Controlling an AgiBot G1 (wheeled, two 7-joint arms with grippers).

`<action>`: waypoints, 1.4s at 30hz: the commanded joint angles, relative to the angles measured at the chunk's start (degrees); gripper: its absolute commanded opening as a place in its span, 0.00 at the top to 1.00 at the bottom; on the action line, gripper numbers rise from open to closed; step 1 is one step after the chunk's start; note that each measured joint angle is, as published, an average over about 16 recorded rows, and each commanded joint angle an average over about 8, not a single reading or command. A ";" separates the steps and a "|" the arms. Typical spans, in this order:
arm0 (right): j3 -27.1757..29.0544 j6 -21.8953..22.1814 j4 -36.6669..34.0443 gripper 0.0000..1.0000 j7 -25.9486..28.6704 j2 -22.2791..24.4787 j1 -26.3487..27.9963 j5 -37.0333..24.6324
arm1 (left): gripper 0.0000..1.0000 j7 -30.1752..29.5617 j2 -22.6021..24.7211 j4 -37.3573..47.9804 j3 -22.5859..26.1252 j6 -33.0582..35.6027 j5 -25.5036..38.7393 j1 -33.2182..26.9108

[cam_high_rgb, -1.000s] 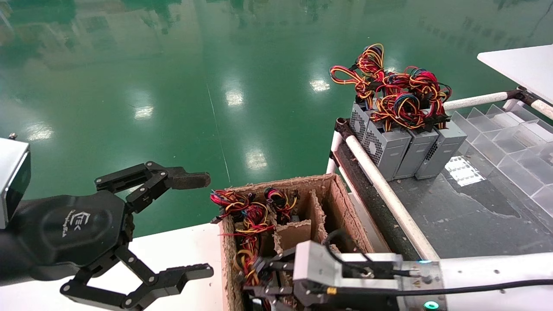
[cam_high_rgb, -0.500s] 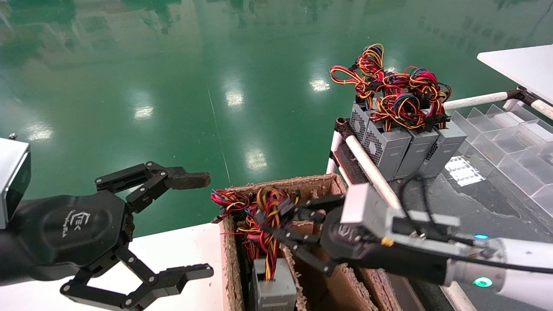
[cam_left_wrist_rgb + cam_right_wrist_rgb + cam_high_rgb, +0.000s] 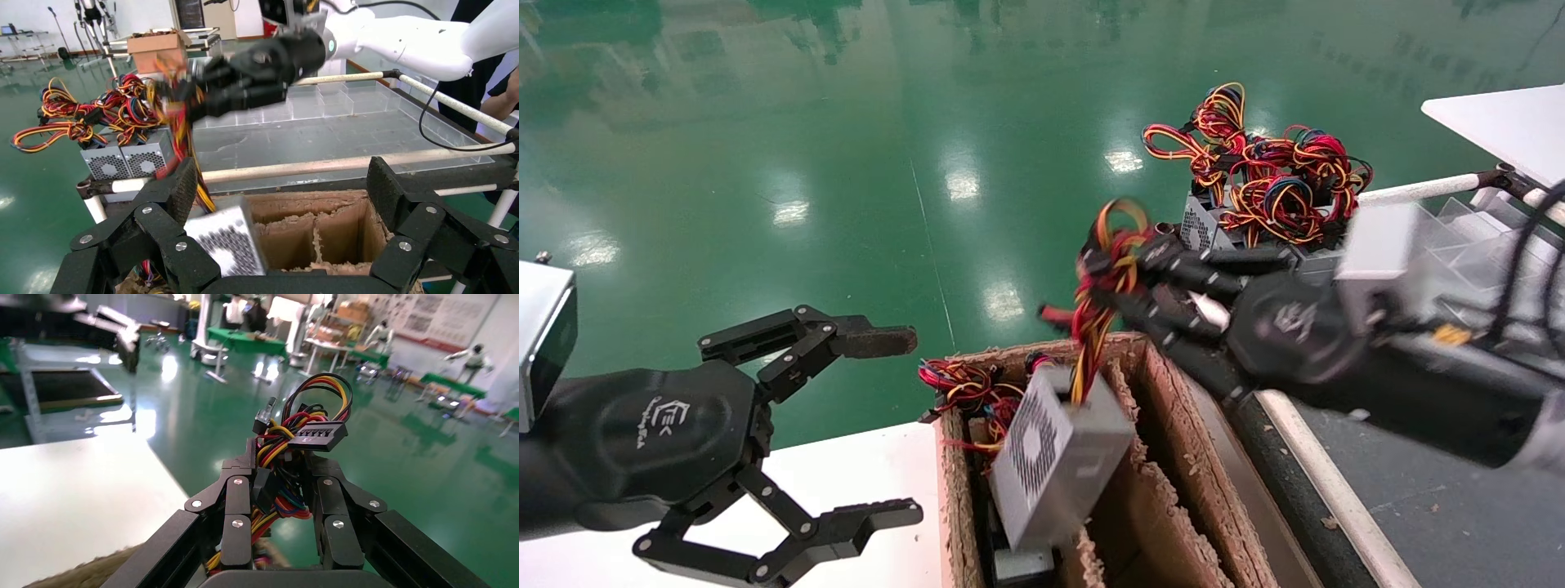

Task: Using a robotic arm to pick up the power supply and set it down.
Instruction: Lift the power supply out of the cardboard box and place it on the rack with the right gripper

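Note:
The power supply point(image 3: 1054, 453), a silver-grey box with a round fan grille, hangs tilted over the cardboard carton point(image 3: 1164, 384) by its red, yellow and orange wires point(image 3: 1101, 282). My right gripper point(image 3: 1107, 282) is shut on that wire bundle above the carton's far wall. In the right wrist view the wires point(image 3: 287, 447) and a black connector sit squeezed in the right gripper point(image 3: 281, 459). The left wrist view shows the power supply point(image 3: 226, 239) dangling under the right gripper point(image 3: 196, 98). My left gripper point(image 3: 887, 425) stays open and empty left of the carton, also seen as the left gripper point(image 3: 284, 190).
More wire bundles point(image 3: 964, 384) lie in the carton's left compartments. A row of grey supplies point(image 3: 1197, 229) with tangled wires stands on the rack behind the right arm. A white rail point(image 3: 1328, 482) and clear divider trays point(image 3: 1483, 237) lie to the right. The white table point(image 3: 862, 465) is under the left gripper.
The right gripper has risen out of the carton and swung up and right, lifting the power supply by its wires. The left gripper has not moved.

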 commanded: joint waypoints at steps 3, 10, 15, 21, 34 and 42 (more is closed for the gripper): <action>2.37 0.14 0.07 1.00 0.15 2.00 0.40 2.22 | 0.00 0.00 0.00 0.00 0.00 0.00 0.00 0.00; 5.90 0.59 -1.22 1.00 0.07 6.36 0.46 4.10 | 0.00 0.00 0.00 0.00 0.01 0.00 0.00 0.00; 8.02 1.24 -2.65 1.00 -0.86 9.71 0.06 3.98 | 0.00 0.00 0.00 0.00 0.01 0.00 -0.01 0.00; 10.43 1.71 -4.65 1.00 -2.39 13.91 -1.52 3.54 | 0.00 0.01 0.00 0.00 0.01 0.00 -0.01 0.00; 16.85 1.41 -11.08 1.00 -7.34 20.89 -9.40 4.96 | 0.00 0.01 -0.01 0.00 0.02 -0.01 -0.01 0.00; 18.85 1.04 -13.88 1.00 -9.33 22.40 -14.04 5.09 | 0.00 0.01 -0.01 0.00 0.02 -0.01 -0.02 -0.01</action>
